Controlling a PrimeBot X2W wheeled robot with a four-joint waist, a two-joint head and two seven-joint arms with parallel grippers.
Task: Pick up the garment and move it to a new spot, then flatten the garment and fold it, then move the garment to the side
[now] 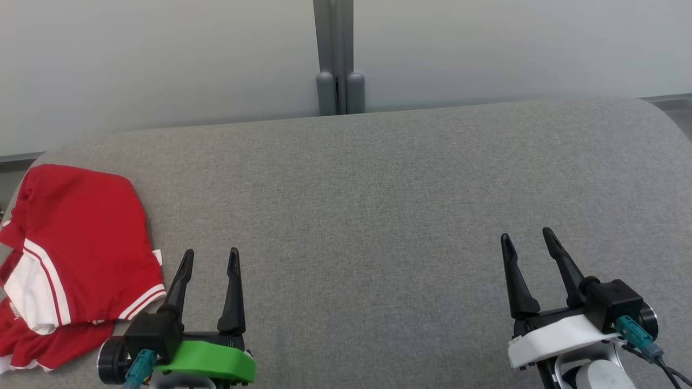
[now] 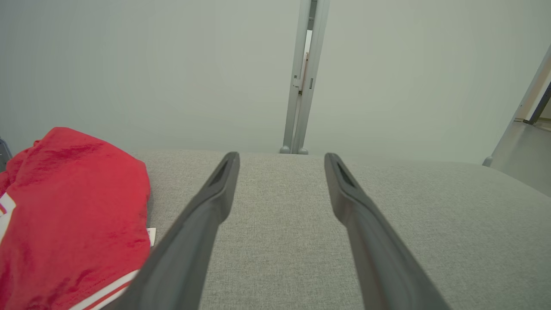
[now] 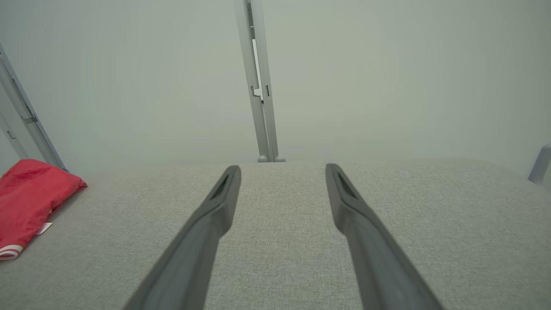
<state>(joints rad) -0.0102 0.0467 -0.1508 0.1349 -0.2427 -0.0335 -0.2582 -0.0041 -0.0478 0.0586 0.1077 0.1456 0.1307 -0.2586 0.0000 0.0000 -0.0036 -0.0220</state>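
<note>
A red garment with white stripes lies folded in a loose bundle at the far left of the grey fabric surface. In the left wrist view the red garment rests just left of my fingers; in the right wrist view the garment sits far off at the left edge. My left gripper stands open at the lower left, just right of the garment and apart from it, nothing between its fingers. Over bare fabric at the lower right, my right gripper is open and holds nothing.
A pale wall runs behind the surface, with a grey vertical post at its middle. The surface's far edge curves down at the right corner. Wide bare fabric lies between and beyond the two grippers.
</note>
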